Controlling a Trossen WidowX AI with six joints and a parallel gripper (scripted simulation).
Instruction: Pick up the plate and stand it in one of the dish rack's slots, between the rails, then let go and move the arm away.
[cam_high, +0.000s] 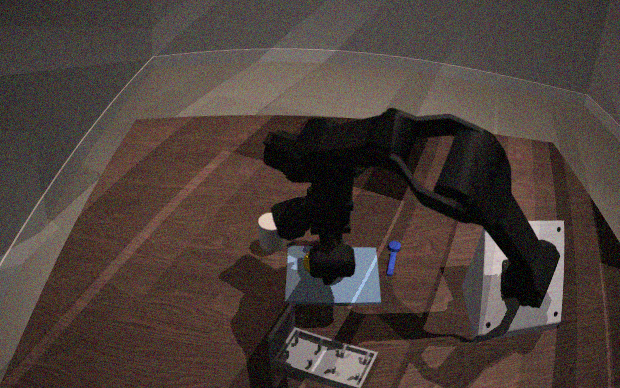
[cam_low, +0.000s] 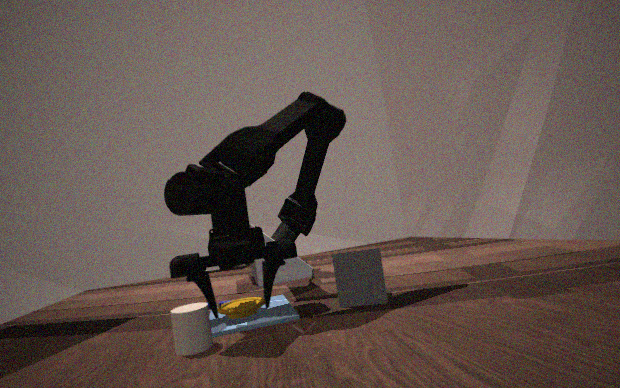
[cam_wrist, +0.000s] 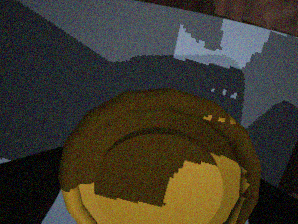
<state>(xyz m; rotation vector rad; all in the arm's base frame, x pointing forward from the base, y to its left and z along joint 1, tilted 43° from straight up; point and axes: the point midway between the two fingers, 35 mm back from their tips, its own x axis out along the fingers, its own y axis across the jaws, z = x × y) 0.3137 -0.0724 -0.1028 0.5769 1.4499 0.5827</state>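
The yellow round plate (cam_high: 307, 262) (cam_low: 242, 306) (cam_wrist: 205, 187) lies roughly flat at the light blue board (cam_high: 368, 285) (cam_low: 288, 314) (cam_wrist: 30, 65); whether it touches the board cannot be told. My gripper (cam_low: 242, 310) points down with its fingers at opposite edges of the plate, shut on it. In the top view the gripper hides most of the plate. The dish rack (cam_high: 282, 327) (cam_low: 360, 277) is a grey tray with several small pegs and an upright end panel, in front of the board in the top view. In the exterior view only its panel shows.
A white cylinder (cam_high: 270, 239) (cam_low: 191, 331) stands close beside the board, near one side of the gripper. A blue pin-shaped object (cam_high: 392, 260) lies on the other side of the board. The arm's white wedge-shaped base (cam_high: 545, 235) is at the right in the top view.
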